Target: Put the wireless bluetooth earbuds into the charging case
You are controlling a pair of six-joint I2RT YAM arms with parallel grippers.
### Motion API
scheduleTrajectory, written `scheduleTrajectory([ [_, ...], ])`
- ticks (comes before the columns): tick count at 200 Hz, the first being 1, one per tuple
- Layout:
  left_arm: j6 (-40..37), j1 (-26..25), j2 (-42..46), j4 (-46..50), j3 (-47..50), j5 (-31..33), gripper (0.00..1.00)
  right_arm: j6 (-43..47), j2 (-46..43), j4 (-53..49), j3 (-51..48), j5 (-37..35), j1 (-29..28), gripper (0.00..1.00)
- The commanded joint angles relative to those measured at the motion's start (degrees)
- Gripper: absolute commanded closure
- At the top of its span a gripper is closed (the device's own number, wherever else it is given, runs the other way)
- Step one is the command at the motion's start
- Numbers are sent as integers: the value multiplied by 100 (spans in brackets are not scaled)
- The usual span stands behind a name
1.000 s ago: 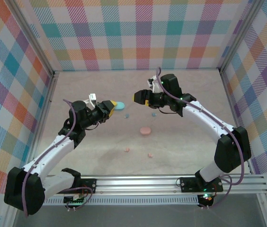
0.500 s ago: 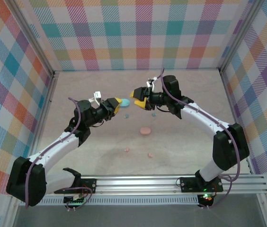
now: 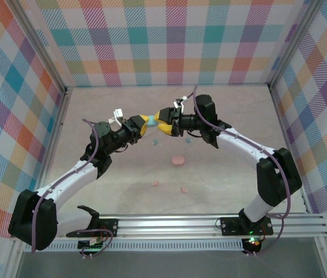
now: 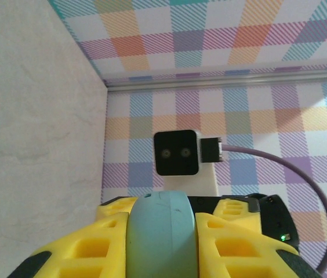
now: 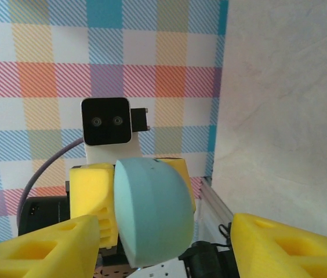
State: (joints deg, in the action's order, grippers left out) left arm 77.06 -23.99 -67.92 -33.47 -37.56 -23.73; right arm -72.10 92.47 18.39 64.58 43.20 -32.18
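Left hand (image 3: pixel 144 124) clamps one smooth blue disc case (image 5: pixel 152 211); right hand (image 3: pixel 161 123) gapes around it. One pink case (image 3: pixel 178 160) and two tiny pink earbuds (image 3: pixel 155 183) (image 3: pixel 183 189) lie on the worktop (image 3: pixel 123 185).

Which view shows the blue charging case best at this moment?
Right wrist: the blue charging case shows its rounded face and edge, large in the picture. Left wrist sees it edge-on, clamped in the left gripper; top external shows a small blue speck.

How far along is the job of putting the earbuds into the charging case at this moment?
Done: nothing yet, it seems; two pink earbuds lie loose on the table. In hand: the left gripper holds the blue case aloft, with the right gripper open around it. Left: opening it and loading the buds.
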Motion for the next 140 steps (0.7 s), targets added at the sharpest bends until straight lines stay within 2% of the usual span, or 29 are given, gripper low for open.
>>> scheduleTrajectory([
  [1, 203, -59, -59, -485, -89, 11, 92, -491, 157, 810, -18, 197, -66, 41],
  [37, 226, -55, -89, -501, -127, -26, 93, -304, 138, 576, 60, 197, -86, 49],
  [79, 259, -60, -31, -446, -72, -97, 93, -331, 166, 666, 56, 250, -80, 68],
  [104, 180, -62, 57, -278, -25, -128, 93, -348, 149, 770, 38, 275, -86, 73],
  [111, 131, -62, 114, -176, -15, -124, 90, -348, 140, 780, 46, 276, -83, 74],
  [123, -41, -62, 240, 133, -19, -82, 78, -339, 119, 796, 54, 278, -81, 75],
  [140, -608, -62, 496, 636, -81, -10, 67, -280, 81, 806, 42, 284, -86, 75],
])
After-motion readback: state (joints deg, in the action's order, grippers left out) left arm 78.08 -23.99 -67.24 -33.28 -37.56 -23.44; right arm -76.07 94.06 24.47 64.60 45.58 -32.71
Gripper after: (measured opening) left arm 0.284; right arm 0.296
